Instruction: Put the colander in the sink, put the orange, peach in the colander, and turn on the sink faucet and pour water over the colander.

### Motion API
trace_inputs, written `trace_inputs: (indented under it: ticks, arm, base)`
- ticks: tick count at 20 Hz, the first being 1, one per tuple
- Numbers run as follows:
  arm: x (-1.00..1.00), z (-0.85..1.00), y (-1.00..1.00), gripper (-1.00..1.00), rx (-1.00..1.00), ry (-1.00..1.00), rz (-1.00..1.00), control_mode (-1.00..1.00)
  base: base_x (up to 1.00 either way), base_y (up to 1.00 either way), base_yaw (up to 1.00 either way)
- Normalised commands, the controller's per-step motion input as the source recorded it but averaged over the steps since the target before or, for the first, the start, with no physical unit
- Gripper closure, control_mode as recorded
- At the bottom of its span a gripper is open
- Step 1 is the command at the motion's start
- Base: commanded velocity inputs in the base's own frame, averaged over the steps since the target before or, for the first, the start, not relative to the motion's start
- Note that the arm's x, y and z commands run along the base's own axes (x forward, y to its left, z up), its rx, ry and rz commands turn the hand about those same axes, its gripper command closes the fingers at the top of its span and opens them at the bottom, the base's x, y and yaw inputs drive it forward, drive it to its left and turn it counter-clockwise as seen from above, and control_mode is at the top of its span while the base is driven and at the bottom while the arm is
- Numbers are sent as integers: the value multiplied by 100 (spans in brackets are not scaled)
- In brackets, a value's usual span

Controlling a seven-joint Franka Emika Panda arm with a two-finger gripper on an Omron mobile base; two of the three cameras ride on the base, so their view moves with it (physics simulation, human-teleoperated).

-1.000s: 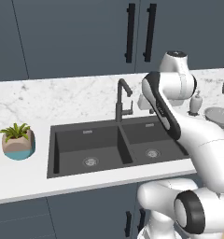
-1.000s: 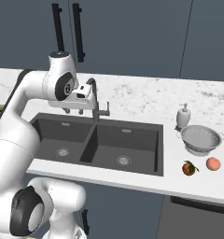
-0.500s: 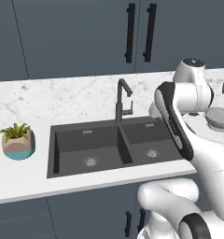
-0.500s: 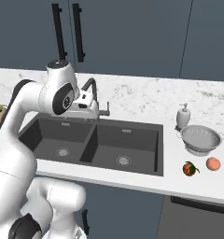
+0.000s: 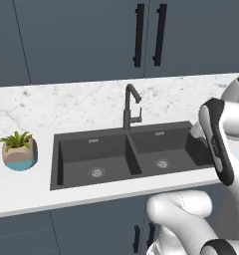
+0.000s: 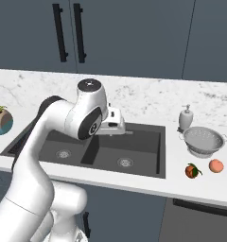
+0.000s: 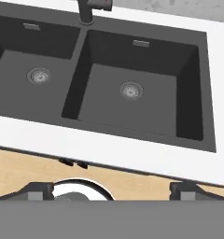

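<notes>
The dark double-basin sink (image 5: pixel 111 149) lies in the white counter, with the gooseneck sink faucet (image 5: pixel 127 107) behind its divider. No water runs. On the counter to the right of the sink (image 6: pixel 144 151) stands the silver colander (image 6: pixel 204 141). Just in front of it lie the orange (image 6: pixel 192 170) and the paler peach (image 6: pixel 216 165). My gripper (image 6: pixel 116 127) hangs over the sink's middle, well left of the colander. In the hand view my gripper (image 7: pixel 111 190) is open and empty, looking down at both basins (image 7: pixel 146 60) and the faucet base (image 7: pixel 87 9).
A white soap dispenser (image 6: pixel 185 118) stands behind the colander. A small potted plant (image 5: pixel 19 149) sits on the counter left of the sink. Dark cabinet doors with black handles (image 5: pixel 149 35) rise above the marble backsplash.
The gripper has opened wide. The arm has swung to the right and the hand has come down from beside the faucet to over the sink.
</notes>
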Motion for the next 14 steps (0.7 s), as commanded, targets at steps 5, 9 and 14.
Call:
trace_inputs:
  ticks: [5, 9, 14]
  arm:
    - [3, -28, -91, -100, -5, -5, 0, -100]
    - [20, -29, -87, -100, -7, 0, 0, -100]
    - [42, -26, -74, -100, -5, 0, -10, -100]
  base:
    - [0, 0, 0]
    - [0, 0, 0]
    - [0, 0, 0]
